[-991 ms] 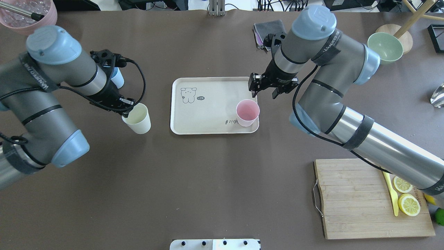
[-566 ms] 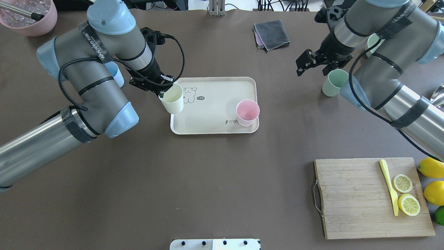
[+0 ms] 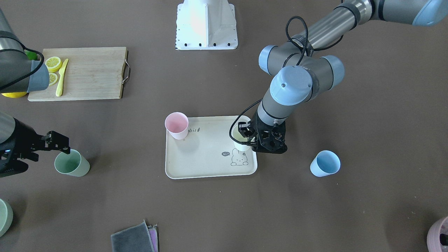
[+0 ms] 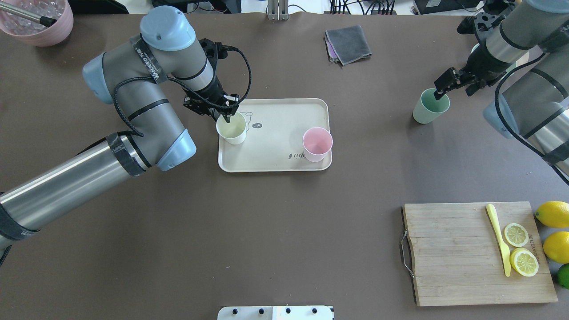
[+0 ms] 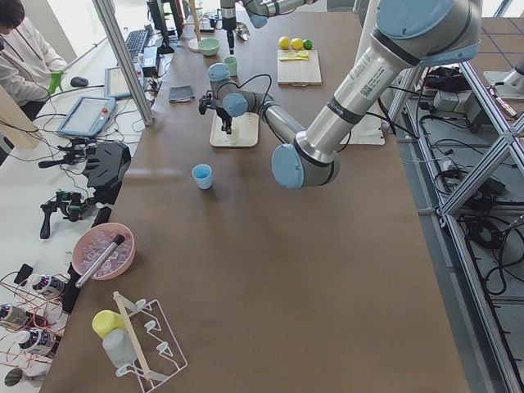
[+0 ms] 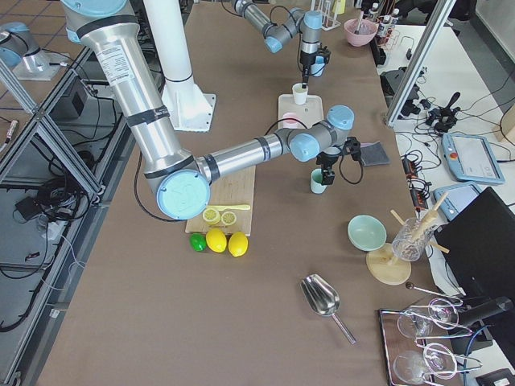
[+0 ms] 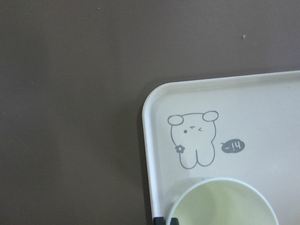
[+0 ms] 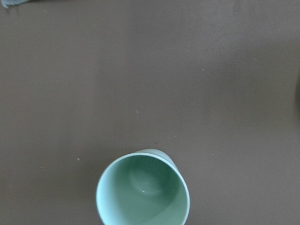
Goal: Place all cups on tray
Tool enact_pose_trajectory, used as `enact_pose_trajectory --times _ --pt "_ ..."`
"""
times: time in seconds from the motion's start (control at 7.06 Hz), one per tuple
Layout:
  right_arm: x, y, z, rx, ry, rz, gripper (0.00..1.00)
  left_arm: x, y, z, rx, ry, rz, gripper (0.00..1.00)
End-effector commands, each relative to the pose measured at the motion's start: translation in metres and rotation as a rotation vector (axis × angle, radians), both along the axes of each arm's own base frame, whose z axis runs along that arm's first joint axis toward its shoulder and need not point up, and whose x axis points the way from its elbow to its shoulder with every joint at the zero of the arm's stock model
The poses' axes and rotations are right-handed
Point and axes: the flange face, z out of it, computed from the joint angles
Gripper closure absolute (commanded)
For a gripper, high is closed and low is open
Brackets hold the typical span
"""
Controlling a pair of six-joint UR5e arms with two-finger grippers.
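The cream tray [image 4: 275, 153] lies mid-table. The pink cup [image 4: 317, 144] stands on its right front corner. My left gripper [image 4: 226, 116] is just opening to let go of the rim of the cream-white cup [image 4: 231, 129], which is upright on the tray's left end beside the bunny drawing [image 7: 192, 140]. The sage green cup [image 4: 430, 106] stands on the table to the right of the tray. My right gripper [image 4: 453, 91] is open, with one finger over that cup's rim. The light blue cup [image 3: 324, 163] stands on the table left of the tray; my left arm hides it in the overhead view.
A wooden cutting board [image 4: 449, 253] with lemon slices and a yellow knife [image 4: 498, 238] lies front right, with whole lemons [image 4: 553, 214] beside it. A grey cloth [image 4: 349, 43] lies at the back. A pink bowl [image 4: 38, 22] sits in the back left corner.
My left arm carried the cream-white cup from the table onto the tray's left end. My right arm moved away from the pink cup to the green cup at the right.
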Motion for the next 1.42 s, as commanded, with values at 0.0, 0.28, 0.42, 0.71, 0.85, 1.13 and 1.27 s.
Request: enact_pose_trajectory --times 0.0,0.28,0.42,0.71,0.85,1.13,1.27 --pt "0.001 -0.006 0.021 -0.042 0.022 0.008 0.00 0.000 -0.004 -0.002 0.033 -0.015 -0.024 0.02" --pt "-0.010 -0.023 0.034 -0.080 0.039 0.009 0.00 0.000 -0.004 -0.003 0.035 -0.015 -0.025 0.02" --pt "-0.012 -0.025 0.034 -0.081 0.038 0.008 0.00 0.000 -0.004 -0.004 0.034 -0.015 -0.026 0.02" --pt "-0.026 -0.016 0.040 -0.100 0.045 -0.007 0.13 -0.046 -0.030 -0.007 0.088 -0.007 -0.038 0.02" --pt "-0.030 -0.014 0.041 -0.112 0.045 -0.005 0.80 -0.089 -0.053 0.035 0.148 -0.046 -0.004 0.02" --pt "-0.030 -0.015 0.036 -0.104 0.035 -0.011 1.00 -0.169 -0.082 0.101 0.186 -0.099 0.021 0.02" --pt "-0.031 -0.016 0.034 -0.103 0.035 -0.013 1.00 -0.201 -0.090 0.121 0.166 -0.092 0.017 0.02"
